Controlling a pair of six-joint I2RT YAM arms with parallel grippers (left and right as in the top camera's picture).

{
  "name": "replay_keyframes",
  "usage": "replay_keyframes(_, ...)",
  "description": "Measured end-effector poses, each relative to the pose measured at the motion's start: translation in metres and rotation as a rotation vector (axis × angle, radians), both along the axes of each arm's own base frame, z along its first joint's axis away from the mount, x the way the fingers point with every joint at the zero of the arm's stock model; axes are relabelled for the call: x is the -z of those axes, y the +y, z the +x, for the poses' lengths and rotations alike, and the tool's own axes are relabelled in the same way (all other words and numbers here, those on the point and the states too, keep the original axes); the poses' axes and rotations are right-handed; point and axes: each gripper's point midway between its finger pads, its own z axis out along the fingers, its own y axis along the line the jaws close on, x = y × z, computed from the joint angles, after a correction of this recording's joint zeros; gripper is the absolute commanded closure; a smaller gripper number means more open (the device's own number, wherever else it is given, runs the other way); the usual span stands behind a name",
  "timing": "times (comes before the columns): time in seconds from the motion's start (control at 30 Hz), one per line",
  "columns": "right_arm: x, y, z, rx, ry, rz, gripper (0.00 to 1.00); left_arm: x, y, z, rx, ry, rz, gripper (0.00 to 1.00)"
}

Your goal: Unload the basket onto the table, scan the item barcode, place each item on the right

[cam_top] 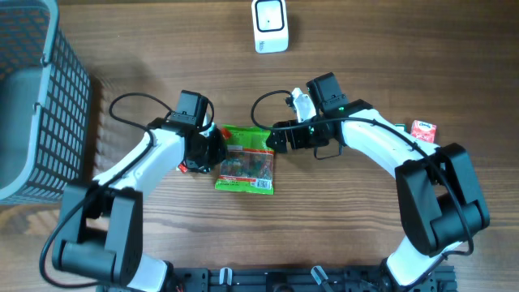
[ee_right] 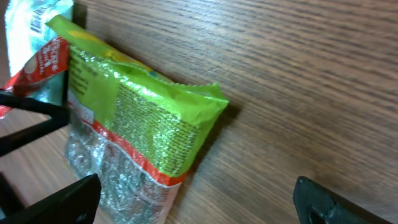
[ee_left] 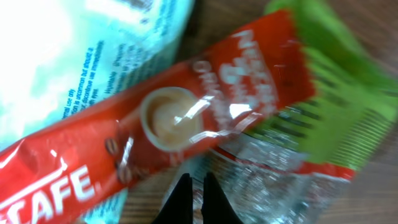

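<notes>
While the table [cam_top: 365, 49] is viewed from overhead, a green snack packet [cam_top: 245, 162] is seen lying flat at its centre, its print too small to be read. The left gripper [cam_top: 209, 150] is set against the packet's left edge, the right gripper [cam_top: 276, 139] at its upper right corner. A white scanner [cam_top: 270, 24] is placed well beyond the packet, a grey basket [cam_top: 32, 97] far to its left, a small red-and-white carton [cam_top: 422, 130] well to its right.

From the left wrist, a red sachet [ee_left: 155, 124] lettered "CAFE", with a coffee cup pictured, is shown slanting across the green packet's edge, a pale packet [ee_left: 81, 56] in small blue print beside it. The fingers [ee_left: 181, 196] are clenched together just short of the sachet; whether anything is pinched cannot be told.

From the right wrist, the green packet's crimped end is framed between jaws spread wide, nothing grasped, with the sachet glimpsed past its far corner.
</notes>
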Motion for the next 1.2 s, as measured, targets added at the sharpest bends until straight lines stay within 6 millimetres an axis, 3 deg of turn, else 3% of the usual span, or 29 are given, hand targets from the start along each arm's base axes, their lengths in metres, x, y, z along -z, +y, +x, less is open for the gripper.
replay_keyframes(0.13, -0.004, 0.006, -0.006, -0.007, 0.033, 0.045, 0.0, 0.017, 0.0, -0.005, -0.011, 0.056, 0.011, 0.94)
replay_keyframes(0.33, 0.003, 0.009, -0.021, 0.021, 0.11, 0.089, 0.01, 0.017, -0.013, -0.004, 0.019, 0.032, 0.004, 0.94)
replay_keyframes(0.5, 0.003, 0.024, -0.039, -0.001, 0.155, 0.248, 0.02, 0.017, -0.026, -0.007, 0.058, 0.021, 0.003, 0.94)
replay_keyframes(0.7, -0.001, 0.036, -0.043, 0.018, 0.145, 0.416, 0.07, 0.017, -0.027, -0.007, 0.062, 0.02, 0.005, 0.93)
replay_keyframes(0.83, -0.001, 0.041, -0.049, 0.025, 0.163, 0.441, 0.13, 0.017, -0.027, -0.007, 0.062, 0.02, 0.005, 0.93)
replay_keyframes(0.97, -0.007, 0.059, -0.055, -0.016, 0.137, 0.468, 0.18, 0.017, -0.027, -0.007, 0.062, 0.019, 0.004, 0.92)
replay_keyframes(1.1, -0.011, 0.074, -0.057, -0.029, 0.112, 0.477, 0.3, 0.017, -0.027, -0.007, 0.062, 0.018, 0.004, 0.9)
replay_keyframes(1.2, -0.012, 0.078, -0.055, -0.024, 0.094, 0.475, 0.57, 0.017, -0.028, -0.007, 0.063, 0.016, 0.004, 0.9)
